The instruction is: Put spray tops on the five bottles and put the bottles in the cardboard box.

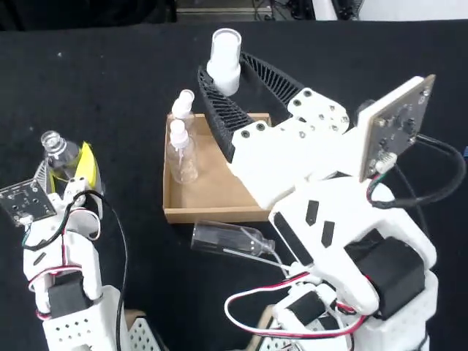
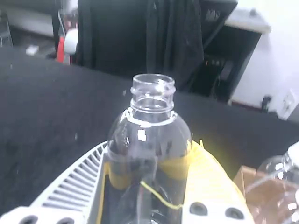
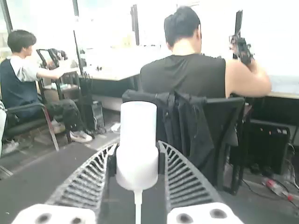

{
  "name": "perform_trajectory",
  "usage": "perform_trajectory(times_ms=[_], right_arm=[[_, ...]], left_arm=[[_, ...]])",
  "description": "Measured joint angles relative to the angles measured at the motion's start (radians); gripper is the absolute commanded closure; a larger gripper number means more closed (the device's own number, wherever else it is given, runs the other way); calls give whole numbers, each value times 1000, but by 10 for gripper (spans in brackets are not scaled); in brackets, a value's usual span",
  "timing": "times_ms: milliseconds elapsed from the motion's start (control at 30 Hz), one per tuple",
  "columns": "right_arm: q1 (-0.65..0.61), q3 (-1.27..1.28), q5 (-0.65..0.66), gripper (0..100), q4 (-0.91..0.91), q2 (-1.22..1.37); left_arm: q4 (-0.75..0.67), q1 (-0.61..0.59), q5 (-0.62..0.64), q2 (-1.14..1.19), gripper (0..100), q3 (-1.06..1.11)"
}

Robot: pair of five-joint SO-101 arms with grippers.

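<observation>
The left claw (image 1: pixel 64 157) gripped an open-necked bottle (image 1: pixel 57 148) upright near the left edge of the bench (image 1: pixel 124 66) — well apart, leftward, from the spray top (image 1: pixel 224 55) clamped in the right claw (image 1: pixel 227 73).

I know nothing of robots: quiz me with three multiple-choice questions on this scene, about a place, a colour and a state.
1. Where is the spray top? A on a shelf; B in the right gripper; C on the floor.
2. The table's colour? A white; B green; C black.
3. The bottle in the left gripper is: A open-necked; B capped; C lying flat.
Key: 1 B, clamped there; 2 C, dark all over; 3 A, its neck is bare.
</observation>
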Motion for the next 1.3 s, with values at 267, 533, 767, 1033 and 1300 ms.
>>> perform_trajectory(times_ms=[267, 533, 767, 1033, 1300], right_arm=[[23, 0, 0, 984, 3, 0], [23, 0, 0, 984, 3, 0], [23, 0, 0, 984, 3, 0], [23, 0, 0, 987, 3, 0], [23, 155, -164, 984, -181, 0]], left_arm=[[-153, 0, 0, -2, 970, 75], [98, 169, 0, -6, 970, -25], [232, 373, 0, -6, 970, -35], [411, 385, 0, -6, 970, -195], [460, 433, 0, -12, 971, -242]])
